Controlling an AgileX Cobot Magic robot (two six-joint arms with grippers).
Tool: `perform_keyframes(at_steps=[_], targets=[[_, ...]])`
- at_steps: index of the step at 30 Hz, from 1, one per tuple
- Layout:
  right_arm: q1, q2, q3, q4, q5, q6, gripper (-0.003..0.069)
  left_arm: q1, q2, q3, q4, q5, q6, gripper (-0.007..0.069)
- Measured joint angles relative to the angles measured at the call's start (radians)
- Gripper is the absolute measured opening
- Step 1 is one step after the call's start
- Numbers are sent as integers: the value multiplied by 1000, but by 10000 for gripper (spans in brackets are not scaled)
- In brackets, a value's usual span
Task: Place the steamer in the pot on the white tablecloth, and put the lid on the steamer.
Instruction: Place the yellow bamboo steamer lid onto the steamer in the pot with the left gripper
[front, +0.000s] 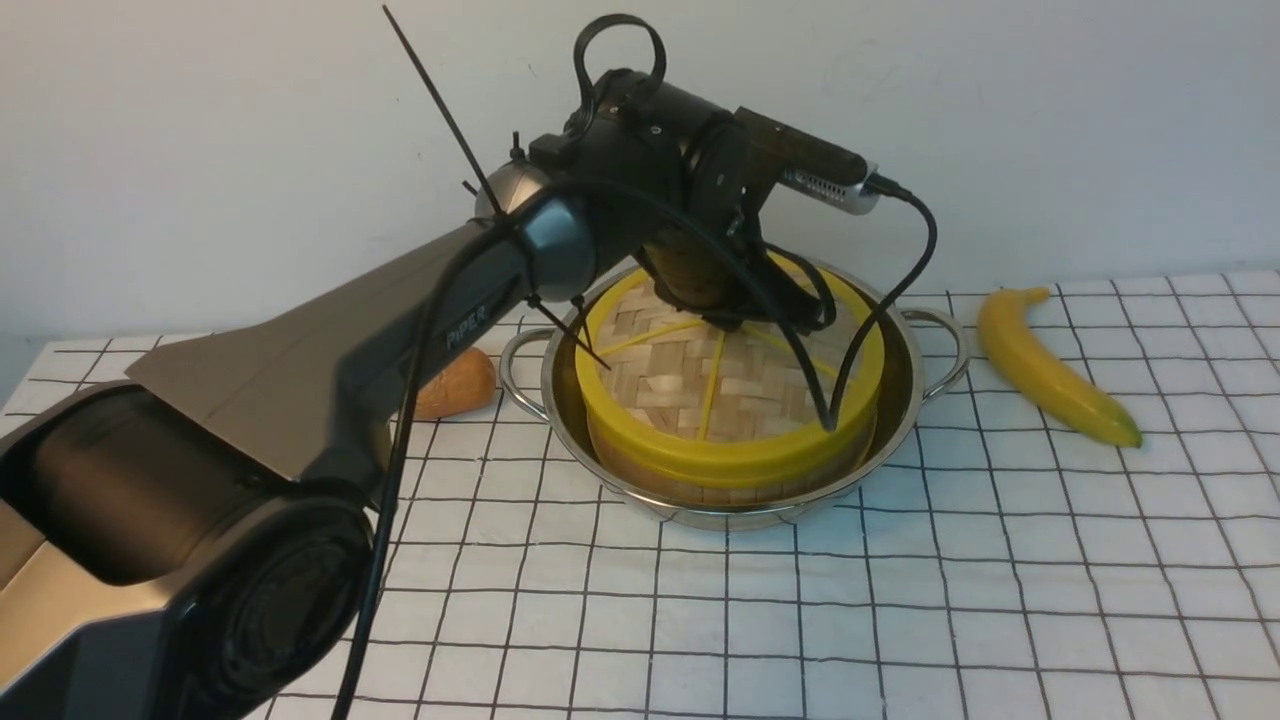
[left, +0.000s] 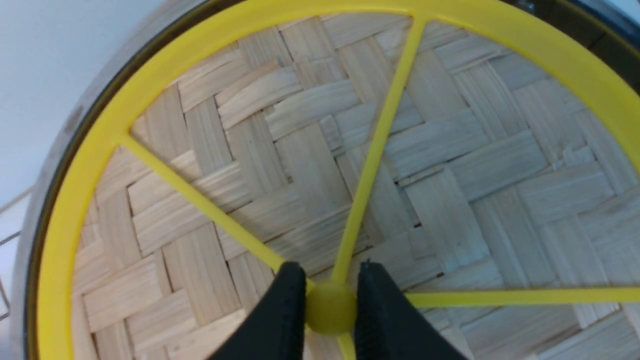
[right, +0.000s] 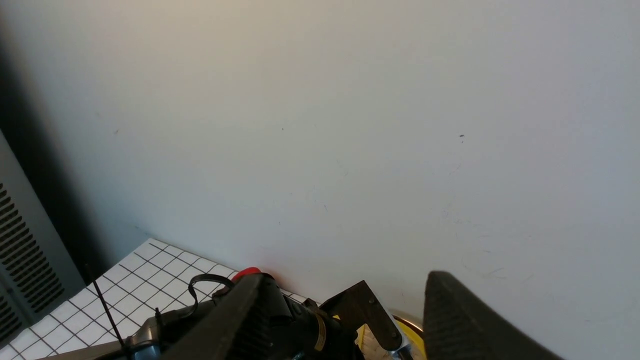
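Note:
The steel pot (front: 905, 390) stands on the white tablecloth (front: 900, 600) at the back middle. The steamer (front: 730, 492) sits inside it; only its bamboo wall shows. The woven lid (front: 720, 385) lies on top of the steamer and covers it. My left gripper (front: 725, 318) reaches down onto the lid's centre. In the left wrist view the left gripper (left: 330, 300) is shut on the lid's yellow centre knob (left: 330, 314), and the lid (left: 450, 165) fills the view. My right gripper (right: 345, 277) is open, empty and raised, facing the wall; it is out of the front view.
A yellow banana (front: 1050, 370) lies to the right of the pot. A brown bread roll (front: 460, 385) lies to its left, partly behind my left arm (front: 400, 330). The wall runs close behind the pot.

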Motion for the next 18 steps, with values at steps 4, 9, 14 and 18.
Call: perform_keyframes(at_steps=[4,9,14,18], targets=[[0,0,0,-2,0,0,417,0,0,0,0,0,-1,116],[0,0,0,-7,0,0,417,0,0,0,-1,0,-5,116],[0,0,0,-7,0,0,417,0,0,0,-6,0,-5,116],[0,0,0,-7,0,0,417,0,0,0,-7,1,-5,116]])
